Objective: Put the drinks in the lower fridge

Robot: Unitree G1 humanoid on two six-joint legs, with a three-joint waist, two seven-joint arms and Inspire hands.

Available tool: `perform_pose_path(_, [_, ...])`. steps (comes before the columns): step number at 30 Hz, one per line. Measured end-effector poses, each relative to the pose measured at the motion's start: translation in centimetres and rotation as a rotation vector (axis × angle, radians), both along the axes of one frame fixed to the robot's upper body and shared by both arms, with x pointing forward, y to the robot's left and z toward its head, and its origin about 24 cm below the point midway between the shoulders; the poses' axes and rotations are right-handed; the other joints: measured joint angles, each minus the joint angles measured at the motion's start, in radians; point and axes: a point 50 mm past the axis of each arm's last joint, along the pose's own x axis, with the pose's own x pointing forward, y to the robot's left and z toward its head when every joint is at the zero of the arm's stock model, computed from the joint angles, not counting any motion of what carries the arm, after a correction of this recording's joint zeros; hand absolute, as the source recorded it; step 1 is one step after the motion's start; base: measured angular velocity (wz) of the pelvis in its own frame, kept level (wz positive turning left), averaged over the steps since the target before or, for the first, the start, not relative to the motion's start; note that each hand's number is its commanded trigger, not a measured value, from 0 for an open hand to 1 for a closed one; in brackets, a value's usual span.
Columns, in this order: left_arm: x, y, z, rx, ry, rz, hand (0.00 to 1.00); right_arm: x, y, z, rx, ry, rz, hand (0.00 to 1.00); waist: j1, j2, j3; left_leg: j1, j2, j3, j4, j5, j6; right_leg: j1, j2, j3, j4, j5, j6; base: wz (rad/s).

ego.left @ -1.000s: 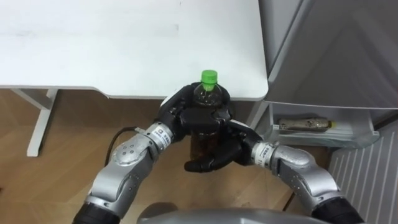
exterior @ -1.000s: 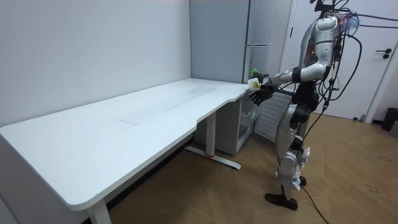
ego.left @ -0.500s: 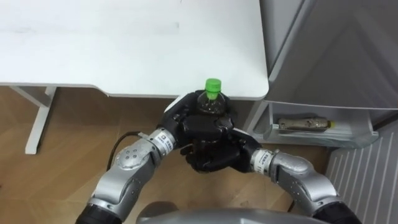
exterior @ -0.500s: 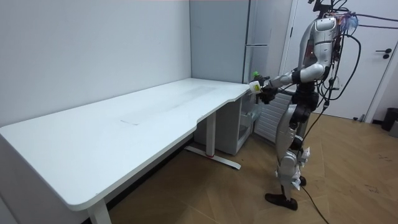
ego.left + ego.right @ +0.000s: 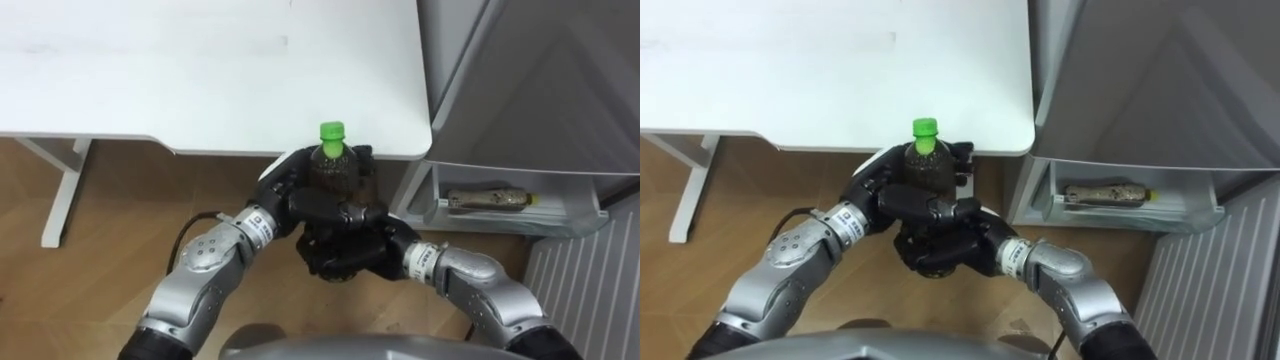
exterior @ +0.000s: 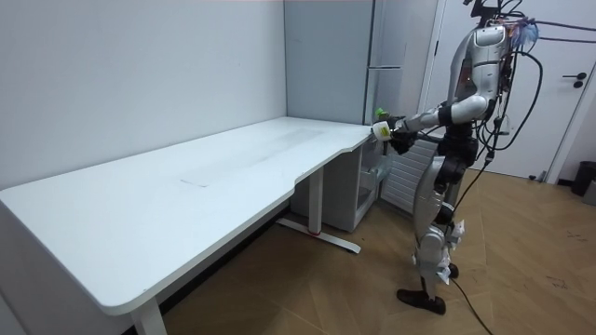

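Note:
A bottle [image 5: 333, 165] of dark drink with a green cap stands upright between my two hands, above the floor just off the white table's corner. My right hand [image 5: 345, 255] comes in from the lower right, its fingers curled round the bottle's lower half. My left hand [image 5: 283, 190] lies against the bottle's left side near the shoulder, with loosened fingers reaching behind it. In the room view I stand at the table's end by the fridge, holding the bottle [image 6: 381, 129] out in front of my chest.
The white table [image 5: 200, 90] spans the upper left. The grey fridge [image 5: 540, 90] rises at the right; its low door shelf [image 5: 590, 212] holds another bottle [image 5: 487, 200] lying on its side. A white radiator [image 5: 575, 290] stands at the lower right. Wooden floor lies below.
My right hand, open under the bottle a second ago, has curled round its lower half. My left hand's fingers have loosened, baring more of the bottle's shoulder.

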Motion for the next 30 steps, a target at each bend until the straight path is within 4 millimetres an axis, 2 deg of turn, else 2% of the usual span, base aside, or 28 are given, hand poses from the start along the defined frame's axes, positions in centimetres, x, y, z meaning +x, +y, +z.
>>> perform_pose_path(11, [0.3, 0.3, 1.0, 0.017, -0.045, -0.002, 0.00, 0.2, -0.2, 0.5, 0.056, 0.000, -0.011, 1.00, -0.003, 0.003, -0.0018, 0.001, 0.000, -0.001, 0.004, 0.000, 0.000, 0.009, 0.000, -0.004, -0.003, 0.000, 0.000, 0.00])
perform_pose_path(18, [0.6, 1.4, 2.9, 0.133, -0.119, -0.059, 0.00, -0.4, -1.2, 0.1, 0.021, 0.017, -0.007, 1.00, 0.000, 0.009, -0.0007, -0.015, 0.001, -0.003, 0.012, 0.000, 0.000, -0.004, 0.000, -0.005, -0.002, 0.002, -0.002, 0.00])
perform_pose_path(19, [0.9, 1.7, 4.0, 0.147, -0.173, -0.052, 0.00, -0.5, -1.4, 0.0, 0.014, 0.022, -0.007, 1.00, 0.002, 0.011, -0.0007, -0.025, 0.001, -0.004, 0.020, 0.000, 0.000, -0.010, 0.000, -0.005, -0.002, 0.002, -0.003, 0.03])
perform_pose_path(21, [1.8, 2.3, 7.5, 0.114, -0.332, 0.028, 0.00, -0.7, -1.7, -0.1, 0.002, 0.026, -0.007, 1.00, 0.000, 0.012, -0.0007, -0.027, 0.001, -0.007, 0.024, 0.000, 0.001, -0.008, 0.000, -0.008, -0.002, 0.004, -0.003, 0.04])
perform_pose_path(23, [2.7, 3.2, 12.8, 0.001, -0.598, 0.151, 0.00, -0.6, -2.3, 0.0, -0.026, 0.011, -0.001, 1.00, 0.003, 0.021, 0.0011, -0.011, 0.000, -0.009, 0.022, -0.002, 0.002, 0.009, 0.000, -0.009, -0.004, 0.005, -0.002, 0.02])
perform_pose_path(25, [2.7, 4.1, 15.0, -0.041, -0.725, 0.221, 0.00, -0.7, -2.8, 0.4, -0.039, -0.015, -0.015, 1.00, 0.012, 0.039, 0.0028, 0.012, 0.000, -0.005, 0.009, -0.002, 0.002, 0.022, 0.000, -0.006, -0.004, 0.005, -0.001, -0.06])
perform_pose_path(26, [2.6, 4.4, 15.3, -0.043, -0.744, 0.241, 0.00, -0.8, -3.0, 0.4, -0.039, -0.016, -0.025, 1.00, 0.019, 0.045, 0.0011, 0.023, 0.000, -0.001, 0.001, -0.002, 0.002, 0.023, 0.000, -0.004, -0.004, 0.004, -0.001, -0.12])
perform_pose_path(28, [2.3, 5.2, 15.2, -0.040, -0.744, 0.318, 0.00, -1.3, -3.7, 0.2, -0.045, -0.003, -0.062, 1.00, 0.034, 0.064, -0.0116, 0.040, 0.000, 0.003, -0.014, 0.000, 0.000, 0.029, 0.000, -0.002, -0.003, 0.003, 0.001, -0.08])
perform_pose_path(30, [2.2, 5.6, 15.0, -0.040, -0.730, 0.373, 0.00, -1.4, -4.1, 0.1, -0.047, 0.002, -0.083, 1.00, 0.053, 0.065, -0.0127, 0.047, 0.000, 0.002, -0.020, 0.004, -0.002, 0.033, 0.000, -0.004, -0.004, 0.002, 0.001, 0.00])
